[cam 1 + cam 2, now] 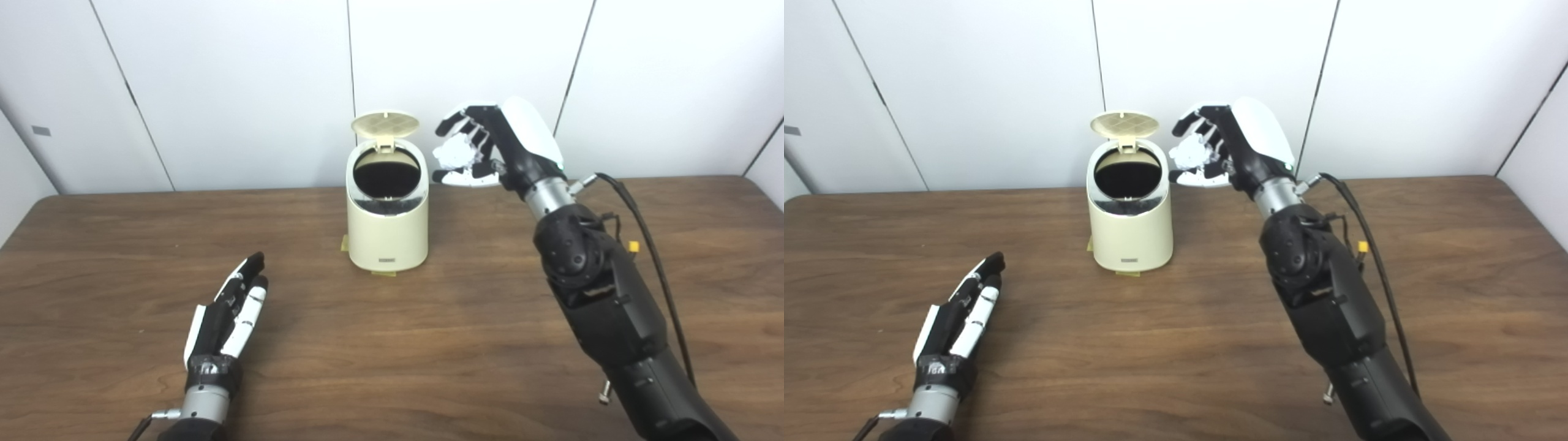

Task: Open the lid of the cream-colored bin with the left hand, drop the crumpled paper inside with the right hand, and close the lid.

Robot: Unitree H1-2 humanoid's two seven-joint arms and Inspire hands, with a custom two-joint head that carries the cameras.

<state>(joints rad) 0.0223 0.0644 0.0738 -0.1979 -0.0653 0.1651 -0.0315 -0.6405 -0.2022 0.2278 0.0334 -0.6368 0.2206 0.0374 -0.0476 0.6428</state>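
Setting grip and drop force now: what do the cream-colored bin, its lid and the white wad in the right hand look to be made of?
The cream-colored bin looks like smooth moulded plastic with a soft sheen. Its raised round lid seems the same plastic, with a ribbed grid on its underside. The white crumpled wad in the right hand looks like matte, creased paper.
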